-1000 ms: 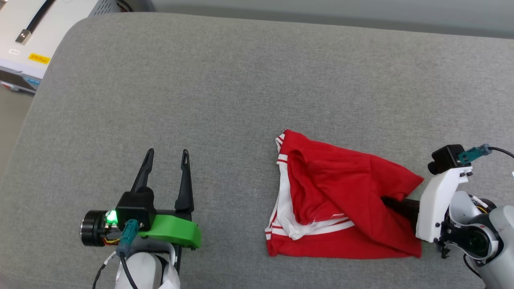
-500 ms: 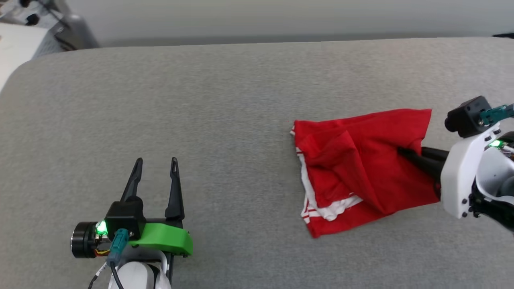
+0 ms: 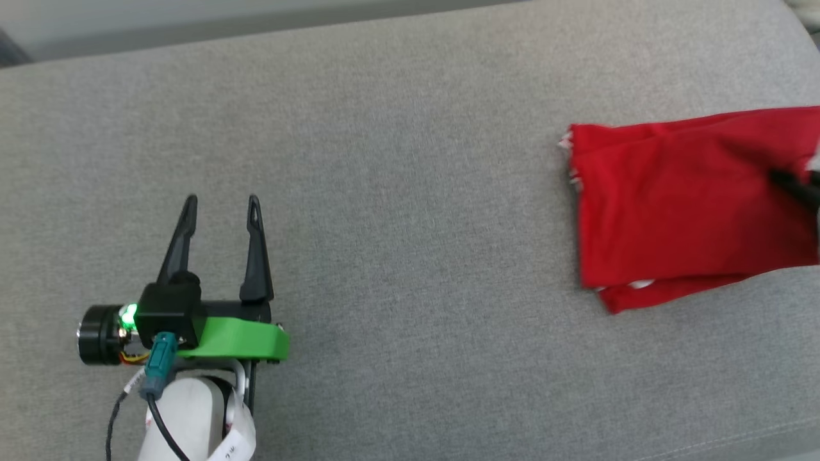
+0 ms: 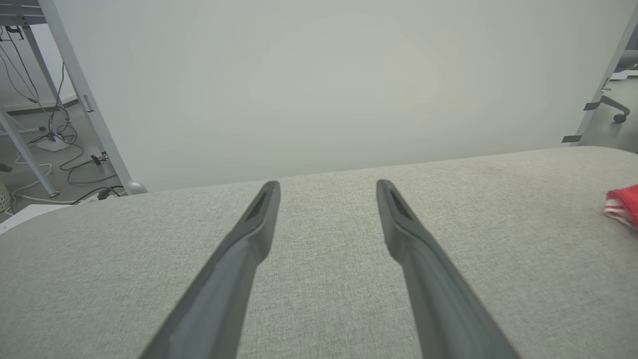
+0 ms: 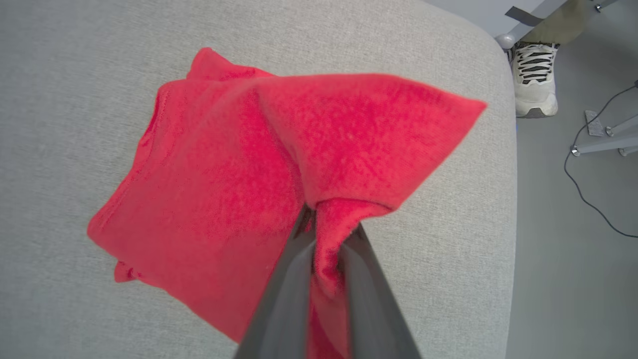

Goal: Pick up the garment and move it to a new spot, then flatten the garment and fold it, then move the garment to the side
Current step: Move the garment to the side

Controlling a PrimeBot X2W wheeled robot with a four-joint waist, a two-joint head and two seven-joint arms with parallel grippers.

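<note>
Pinching a bunched edge of the garment [image 5: 209, 164], the right gripper [image 5: 324, 227] has its jaws closed; the rest lies beyond them on the worktop [image 3: 410, 192] (folded, it seems; only setting aside left). The left gripper [image 3: 221, 200] has its jaws gaping, empty.

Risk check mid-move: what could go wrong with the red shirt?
The right end effector pinches only a small bunch of the garment; it may slip. The garment sits near the cushion edge; pulled further, it could slide off. The left end effector is open and far away, so folds may loosen.

Left hand [image 3: 221, 202] — black fingers [image 3: 256, 256], green bracket [image 3: 237, 340]
</note>
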